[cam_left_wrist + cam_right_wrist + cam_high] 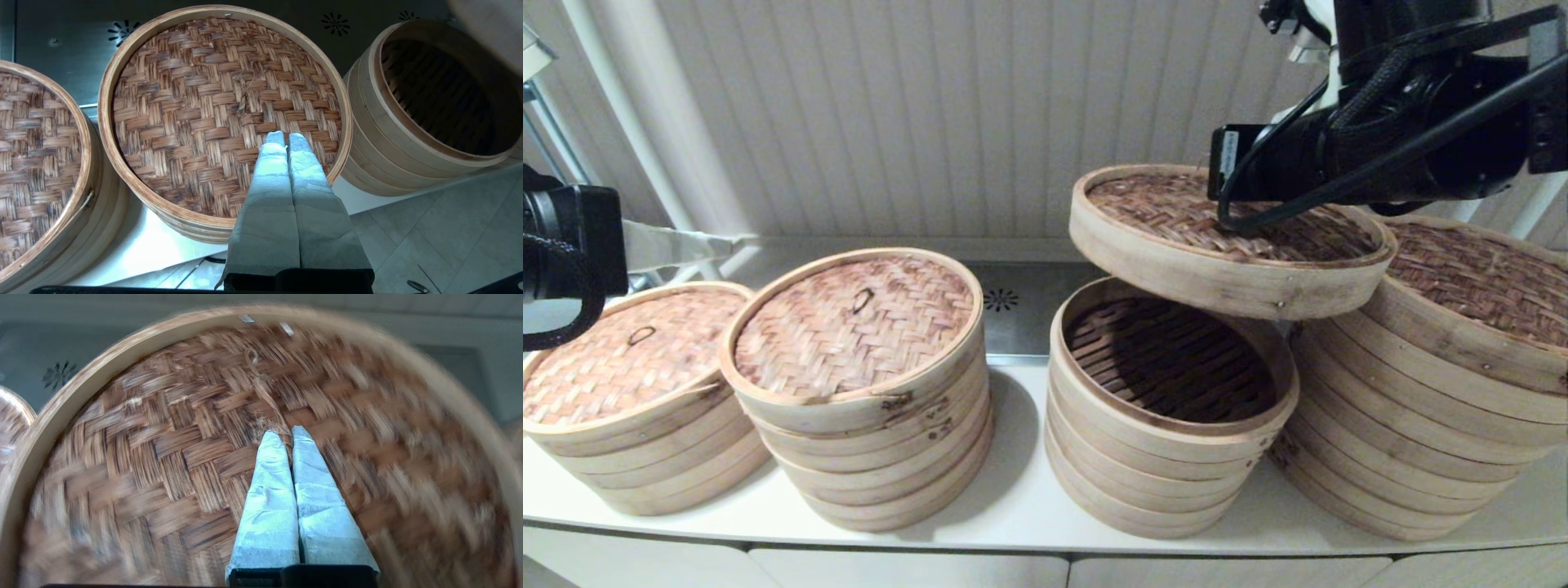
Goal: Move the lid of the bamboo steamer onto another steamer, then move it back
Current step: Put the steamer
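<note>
The bamboo steamer lid [1225, 245] hangs tilted in the air, lower on its right side, over an open steamer [1168, 457] with a dark slatted floor. My right gripper [286, 433] is shut on the twine handle loop [261, 386] at the middle of the woven lid [163, 457]. In the head view the black right wrist [1339, 155] hides the fingers. The lid's right edge is close to the lidded steamer [1445, 392] at the far right. My left gripper [284, 136] is shut and empty, held off to the left.
Two more lidded steamers stand on the white counter: one at far left [629, 392] and one beside it [866, 384]. A steel panel [1013, 318] and a ribbed wall lie behind. The counter's front edge [1013, 535] runs close under the steamers.
</note>
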Controlling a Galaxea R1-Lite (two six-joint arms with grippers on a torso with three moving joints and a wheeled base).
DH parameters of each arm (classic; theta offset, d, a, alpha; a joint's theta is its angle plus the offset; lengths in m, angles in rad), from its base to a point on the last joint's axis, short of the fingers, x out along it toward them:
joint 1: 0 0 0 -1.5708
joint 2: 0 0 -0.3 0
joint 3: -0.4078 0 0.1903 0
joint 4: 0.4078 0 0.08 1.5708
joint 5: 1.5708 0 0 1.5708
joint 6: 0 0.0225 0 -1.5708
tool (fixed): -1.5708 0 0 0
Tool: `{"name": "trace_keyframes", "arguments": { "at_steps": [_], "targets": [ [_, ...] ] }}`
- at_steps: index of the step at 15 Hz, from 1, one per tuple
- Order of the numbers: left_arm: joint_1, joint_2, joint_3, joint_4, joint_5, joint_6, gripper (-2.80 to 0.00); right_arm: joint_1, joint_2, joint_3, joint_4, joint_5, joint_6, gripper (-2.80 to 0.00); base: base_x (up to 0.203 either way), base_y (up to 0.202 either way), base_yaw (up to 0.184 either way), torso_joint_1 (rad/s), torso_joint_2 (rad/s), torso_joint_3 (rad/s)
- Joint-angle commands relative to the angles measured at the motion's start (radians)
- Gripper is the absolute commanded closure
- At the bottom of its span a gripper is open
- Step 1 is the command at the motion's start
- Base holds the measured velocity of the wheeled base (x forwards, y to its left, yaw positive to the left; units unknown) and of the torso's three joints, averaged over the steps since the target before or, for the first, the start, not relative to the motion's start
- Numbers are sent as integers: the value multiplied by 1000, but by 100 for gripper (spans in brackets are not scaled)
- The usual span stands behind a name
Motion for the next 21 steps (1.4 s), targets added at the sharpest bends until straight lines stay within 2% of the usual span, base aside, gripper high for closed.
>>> {"name": "trace_keyframes", "arguments": {
  "at_steps": [1,5,9,12,14,18,21],
  "targets": [
    [0,-2,2,2,-1,-1,0,-37,-42,10,2,-3,-3,0,0,0,0,0,0,0],
    [0,-11,2,2,-1,-1,0,-147,-111,44,38,2,-9,0,0,0,0,0,0,0],
    [0,-12,-2,2,-9,-1,0,-197,-158,84,41,7,-24,0,0,0,0,0,0,0],
    [0,-18,-5,2,-7,0,0,-275,-176,104,38,15,-33,0,0,0,0,0,0,0],
    [0,-20,-8,2,-9,0,0,-357,-175,109,37,52,-36,0,0,0,0,0,0,0],
    [-2,-24,-5,2,-10,1,0,-514,-167,139,29,178,-32,0,0,0,0,0,0,0],
    [-3,-22,-1,-13,-10,0,0,-572,-149,151,27,204,-29,0,0,0,0,0,0,0]
  ]
}}
